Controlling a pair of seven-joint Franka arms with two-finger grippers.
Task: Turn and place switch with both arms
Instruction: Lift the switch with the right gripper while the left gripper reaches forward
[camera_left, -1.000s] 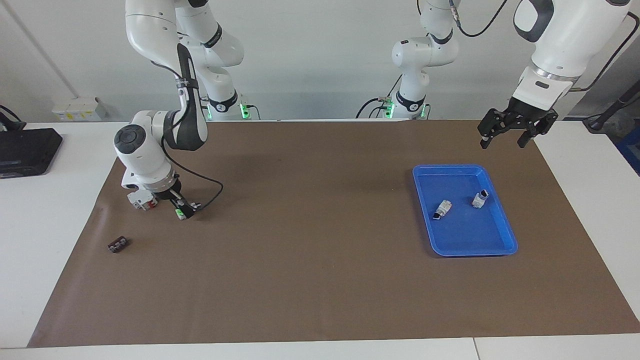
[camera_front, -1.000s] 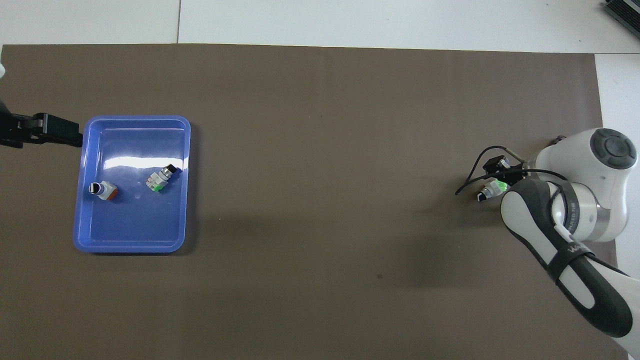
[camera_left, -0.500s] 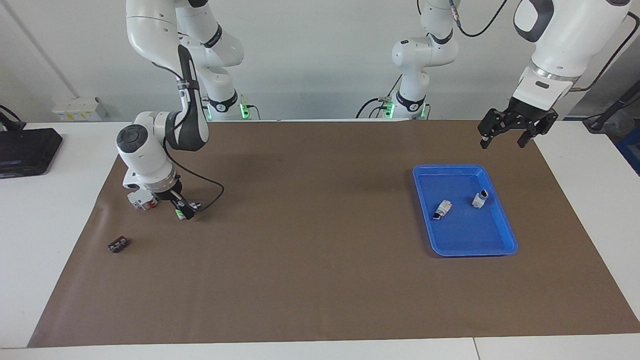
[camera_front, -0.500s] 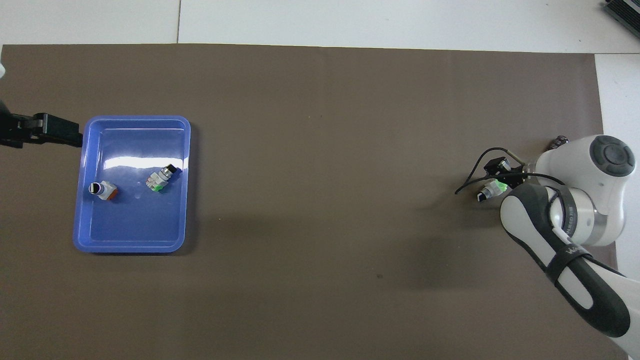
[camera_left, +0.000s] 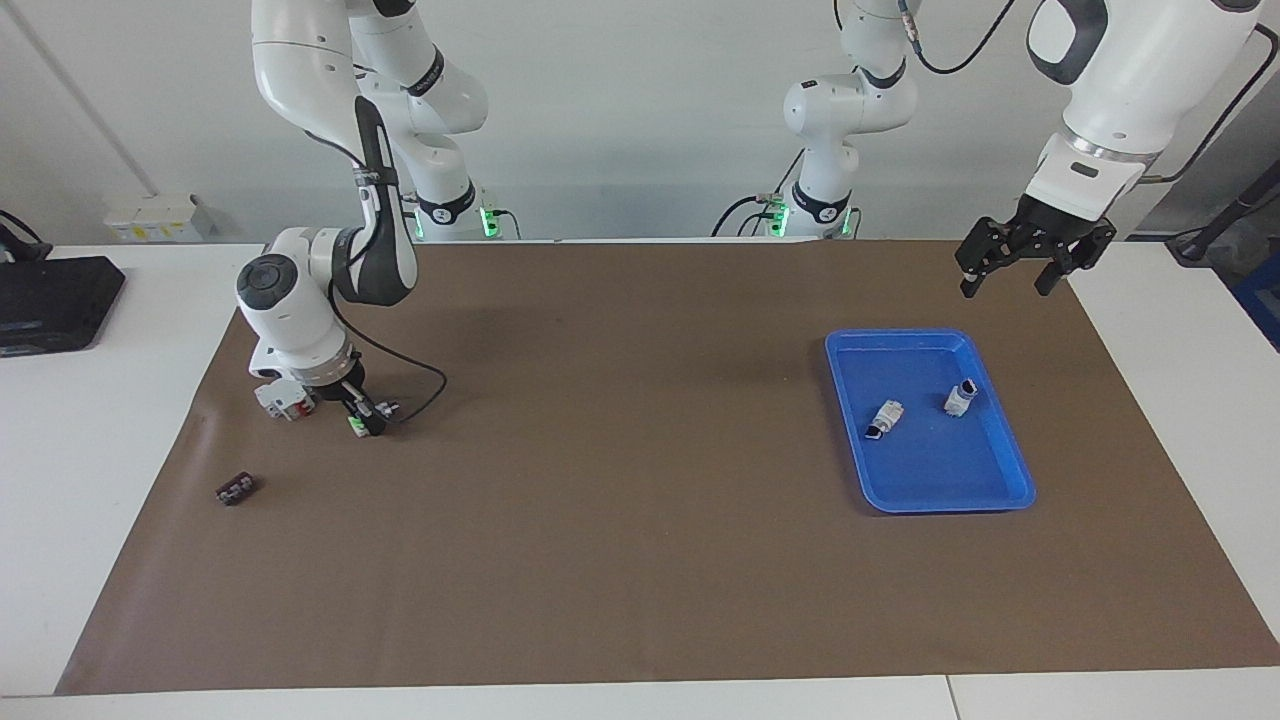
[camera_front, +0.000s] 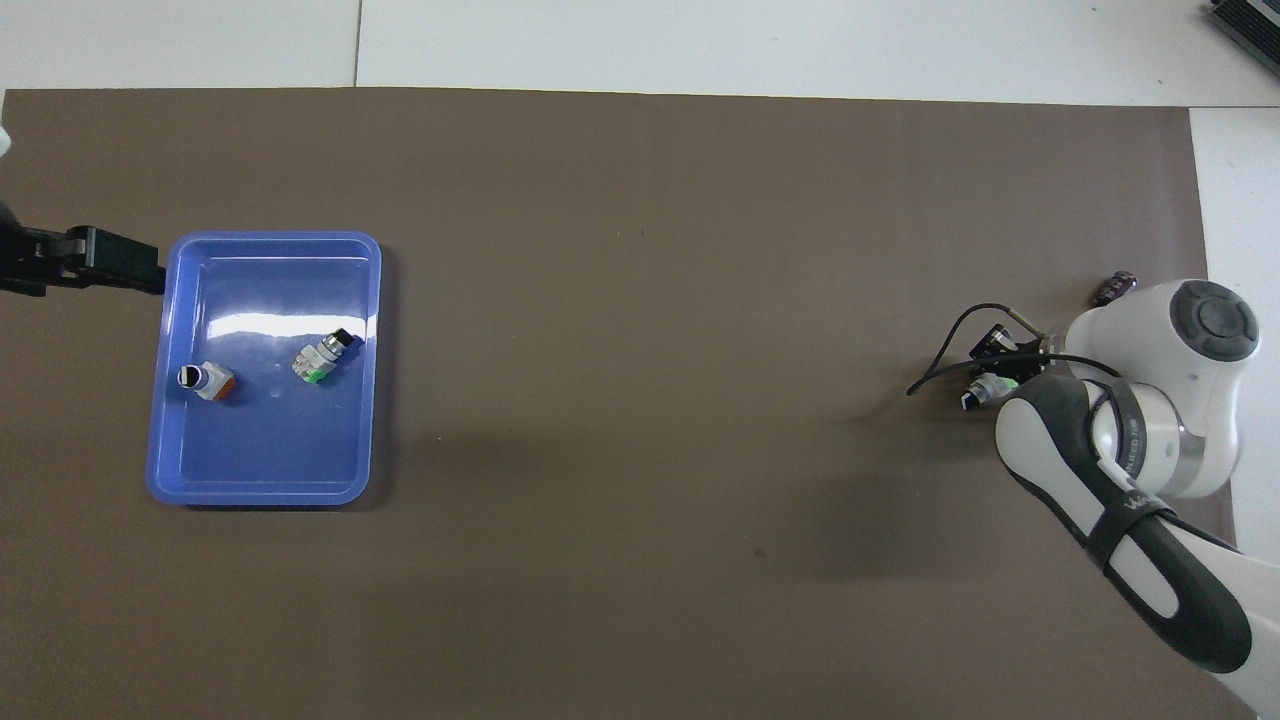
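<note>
Glossy plastic tray (camera_front: 372, 300) (blue) on matt brown mat (camera_front: 640, 300).

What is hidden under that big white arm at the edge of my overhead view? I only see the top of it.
Observer: A white block with a red part sits on the brown mat, close beside the wrist of the right arm.
Operator: And the black thing poking in by the blue tray?
Observer: That belongs to the left arm; it hangs over the mat by the blue tray, jaws open, holding nothing.
Operator: Anything off the mat?
Observer: A flat black device lies on the white table at the right arm's end.
</note>
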